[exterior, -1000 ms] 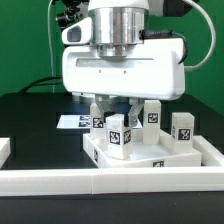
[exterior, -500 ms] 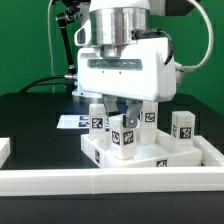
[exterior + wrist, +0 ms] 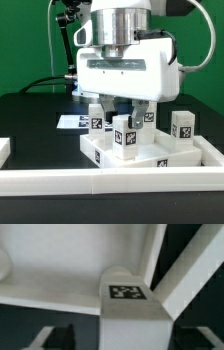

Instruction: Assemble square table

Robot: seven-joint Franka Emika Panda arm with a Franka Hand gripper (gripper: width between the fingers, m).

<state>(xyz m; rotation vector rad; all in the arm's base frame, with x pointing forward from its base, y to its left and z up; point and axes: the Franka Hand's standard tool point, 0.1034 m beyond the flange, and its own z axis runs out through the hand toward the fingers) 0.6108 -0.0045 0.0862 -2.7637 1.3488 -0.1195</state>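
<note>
The white square tabletop (image 3: 150,160) lies underside up inside the border wall. One white tagged leg (image 3: 122,137) stands upright on it near the front. My gripper (image 3: 123,112) hangs straight over this leg, with a finger on either side. In the wrist view the leg (image 3: 128,308) fills the middle, and dark gaps separate it from both fingers (image 3: 58,336), so the gripper (image 3: 130,339) is open and holds nothing. Three more legs stand upright: one at the back left (image 3: 97,120), one behind (image 3: 150,115) and one to the exterior view's right (image 3: 183,127).
The long white L-shaped border wall (image 3: 110,182) runs along the front and up the exterior view's right side. The marker board (image 3: 70,122) lies flat on the black table behind the tabletop. Cables hang behind the arm at the back left.
The hand has turned above the leg since a second ago. In the last half second its fingers have spread apart and let go of the leg, which stays standing.
</note>
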